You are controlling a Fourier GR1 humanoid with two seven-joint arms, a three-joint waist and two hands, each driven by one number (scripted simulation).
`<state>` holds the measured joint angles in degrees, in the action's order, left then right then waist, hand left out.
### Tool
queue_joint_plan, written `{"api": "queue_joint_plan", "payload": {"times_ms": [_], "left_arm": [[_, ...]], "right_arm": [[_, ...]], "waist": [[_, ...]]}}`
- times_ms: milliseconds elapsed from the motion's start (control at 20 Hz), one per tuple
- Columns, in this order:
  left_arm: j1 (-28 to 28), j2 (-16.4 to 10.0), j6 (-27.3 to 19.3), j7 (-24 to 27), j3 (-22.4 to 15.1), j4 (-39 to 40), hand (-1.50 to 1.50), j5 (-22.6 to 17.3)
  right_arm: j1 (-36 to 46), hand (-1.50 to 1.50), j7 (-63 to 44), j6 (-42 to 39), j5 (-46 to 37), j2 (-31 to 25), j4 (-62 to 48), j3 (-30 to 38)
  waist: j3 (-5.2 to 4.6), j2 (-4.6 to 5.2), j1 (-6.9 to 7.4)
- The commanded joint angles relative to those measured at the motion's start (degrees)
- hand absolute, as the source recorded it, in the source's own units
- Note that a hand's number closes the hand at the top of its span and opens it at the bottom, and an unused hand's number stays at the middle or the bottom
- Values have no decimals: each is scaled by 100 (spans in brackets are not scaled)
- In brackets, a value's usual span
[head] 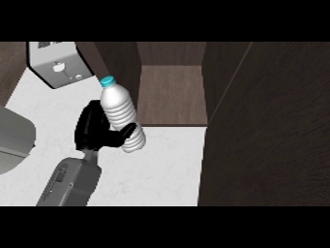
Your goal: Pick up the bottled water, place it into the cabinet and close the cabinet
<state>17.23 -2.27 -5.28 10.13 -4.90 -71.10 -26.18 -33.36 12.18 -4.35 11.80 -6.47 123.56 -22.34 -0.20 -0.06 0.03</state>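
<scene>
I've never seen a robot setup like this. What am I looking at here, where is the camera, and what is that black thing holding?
The camera sits at the robot's head and looks steeply down. The grey forearm comes in from below and ends in the black left hand, whose fingers curl round a white ribbed plastic water bottle with a blue cap, held slightly tilted. Below is a white speckled counter. At the back stands a grey metal toaster-like appliance, and beside it an open dark wooden cabinet, which does not yet hold the bottle. A large grey shape at the left edge I cannot identify. The right hand is out of sight.
</scene>
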Motion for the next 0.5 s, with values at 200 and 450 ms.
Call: {"api": "queue_joint_plan", "payload": {"times_ms": [200,450], "left_arm": [[1256,209,-1141,-24,-817,213,150,628],[1629,151,-1386,-198,-666,346,150,1016]], "right_arm": [[125,-150,-27,-26,71,77,-107,-129],[325,-150,-71,18,-52,120,-282,-164]], "waist": [[25,22,-286],[24,50,-334]]}}
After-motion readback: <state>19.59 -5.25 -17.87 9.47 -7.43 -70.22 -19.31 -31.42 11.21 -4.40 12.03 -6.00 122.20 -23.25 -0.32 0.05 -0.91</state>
